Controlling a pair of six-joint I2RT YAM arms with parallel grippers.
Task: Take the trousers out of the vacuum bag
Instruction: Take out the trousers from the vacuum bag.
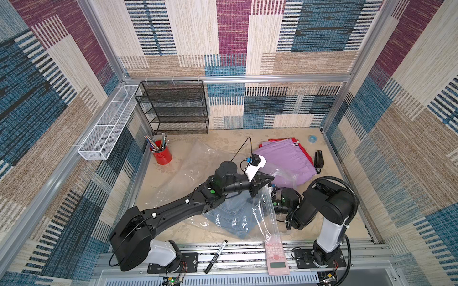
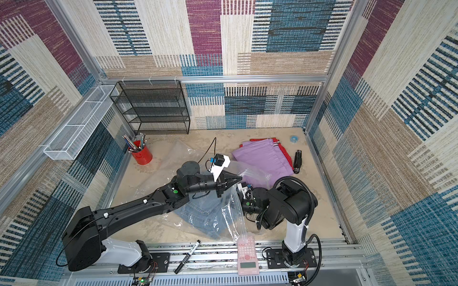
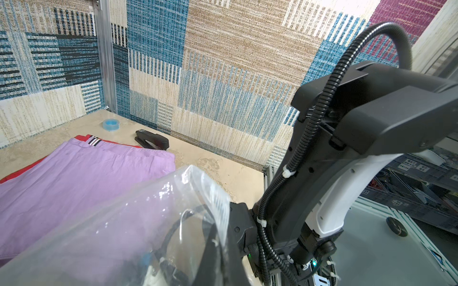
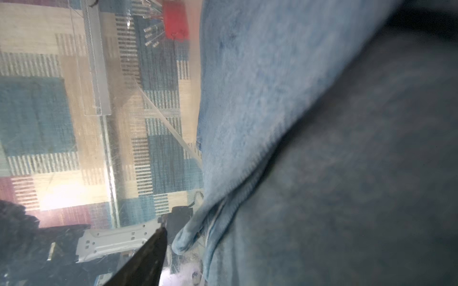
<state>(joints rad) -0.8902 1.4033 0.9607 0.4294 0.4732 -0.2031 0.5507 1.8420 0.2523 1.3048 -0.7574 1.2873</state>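
The left jaws are closed on the raised edge of the vacuum bag [image 1: 267, 215]. The denim trousers [image 1: 230, 215] lie inside it near the surface's front edge. The lilac trousers [image 1: 285, 161] rest on the red trousers [image 1: 305, 154] toward the far right corner. The right jaws stand open.

- Left arm [image 1: 173, 213] stretches forward and inward, wrist roughly level; left gripper [image 1: 269, 181] is closed, pinching the vacuum bag [image 1: 270, 218].
- Right arm [image 1: 332, 205] is folded low with its wrist turned toward the left arm; only one right gripper finger [image 4: 146, 257] shows, but the gripper is open.
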